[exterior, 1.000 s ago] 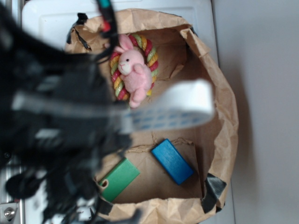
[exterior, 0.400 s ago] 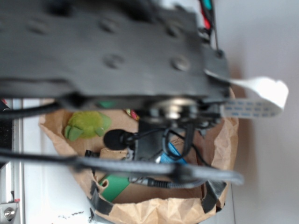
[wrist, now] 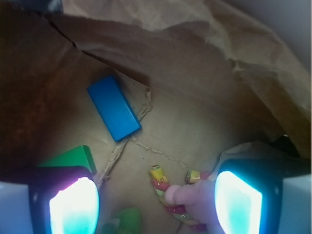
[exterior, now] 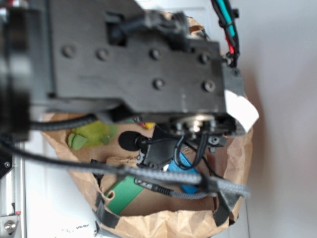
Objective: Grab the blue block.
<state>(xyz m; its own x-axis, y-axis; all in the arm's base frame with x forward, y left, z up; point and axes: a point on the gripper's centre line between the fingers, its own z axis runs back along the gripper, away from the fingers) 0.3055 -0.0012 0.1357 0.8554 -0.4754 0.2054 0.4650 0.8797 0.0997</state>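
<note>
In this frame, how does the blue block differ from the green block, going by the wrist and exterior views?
Colour: the blue block is bright blue, the green block green. Visibility: in the wrist view the blue block shows whole, while the green block is partly hidden behind one of the jaws. In the exterior view the arm and cables cover most of the blue block, whereas more of the green block shows. Both are flat, plain blocks lying on the brown paper.

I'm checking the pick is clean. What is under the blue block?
The blue block lies flat on the brown paper bag's floor, by a torn paper seam. Anything beneath the block is hidden. The open gripper is not touching it.
</note>
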